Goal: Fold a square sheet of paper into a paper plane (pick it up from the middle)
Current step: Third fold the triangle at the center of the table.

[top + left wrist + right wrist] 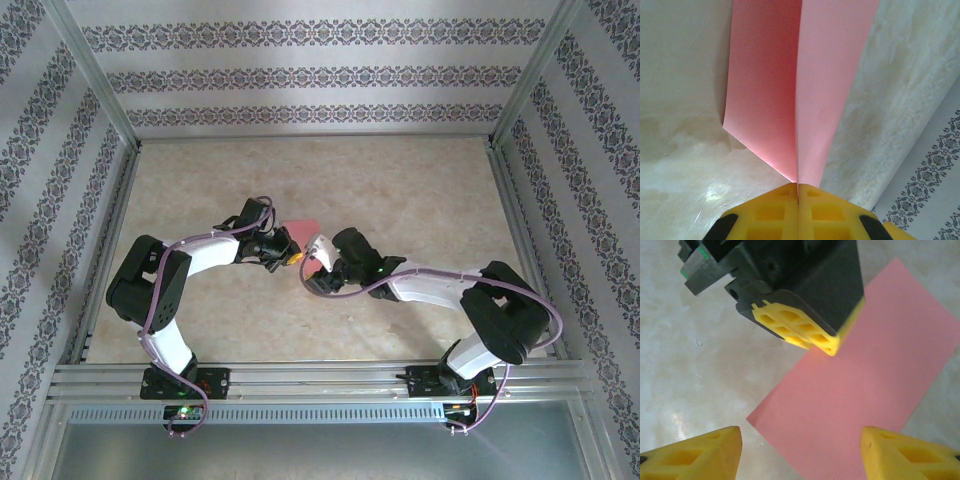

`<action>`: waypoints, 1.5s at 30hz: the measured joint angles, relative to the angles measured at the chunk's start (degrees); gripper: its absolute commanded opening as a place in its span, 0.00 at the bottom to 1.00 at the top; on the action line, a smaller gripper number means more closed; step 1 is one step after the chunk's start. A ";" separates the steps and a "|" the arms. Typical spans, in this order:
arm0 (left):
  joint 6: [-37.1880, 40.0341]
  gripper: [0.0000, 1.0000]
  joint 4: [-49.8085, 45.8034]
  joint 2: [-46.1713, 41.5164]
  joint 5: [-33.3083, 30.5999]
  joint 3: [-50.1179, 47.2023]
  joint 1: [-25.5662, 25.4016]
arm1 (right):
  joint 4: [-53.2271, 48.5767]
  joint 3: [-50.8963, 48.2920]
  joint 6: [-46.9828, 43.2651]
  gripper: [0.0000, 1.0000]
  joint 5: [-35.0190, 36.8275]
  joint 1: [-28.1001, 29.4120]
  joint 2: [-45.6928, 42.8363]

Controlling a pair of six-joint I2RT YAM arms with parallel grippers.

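Square sheet of paper (800,75), creased into two flaps, is held over the middle of the surface (420,190), its edges well clear of the walls. It is clamped between the closed left fingers (775,215); the right fingers (705,455) are spread apart just beside it.

Arms (210,252) white with black joints, purple cables (150,325); claw fingers (800,332) yellow, waffle-ribbed.
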 measured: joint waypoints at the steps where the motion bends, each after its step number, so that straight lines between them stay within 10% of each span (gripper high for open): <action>1: -0.11 0.00 -0.22 0.00 -0.02 0.09 0.00 | 0.72 0.00 -1.44 0.64 0.81 0.66 0.81; 9: -0.35 0.00 -0.85 0.00 -0.46 0.31 0.00 | 4.50 0.00 -7.13 0.62 6.10 3.98 6.60; 18: -0.35 0.01 -0.98 0.02 -0.74 0.33 0.00 | 8.81 -0.72 -9.42 0.29 10.97 4.04 6.86; 24: 0.44 0.30 -3.89 -0.04 -1.66 0.74 0.61 | 8.17 -1.27 -10.03 0.07 9.57 4.04 6.86; 33: 7.63 0.44 -10.78 -8.85 -6.86 1.31 7.43 | 2.40 0.90 -1.60 0.06 -1.11 3.85 6.86; 45: 13.64 0.32 -10.29 -1.05 -5.29 5.60 4.26 | 1.75 6.23 16.57 0.06 -17.73 0.61 11.74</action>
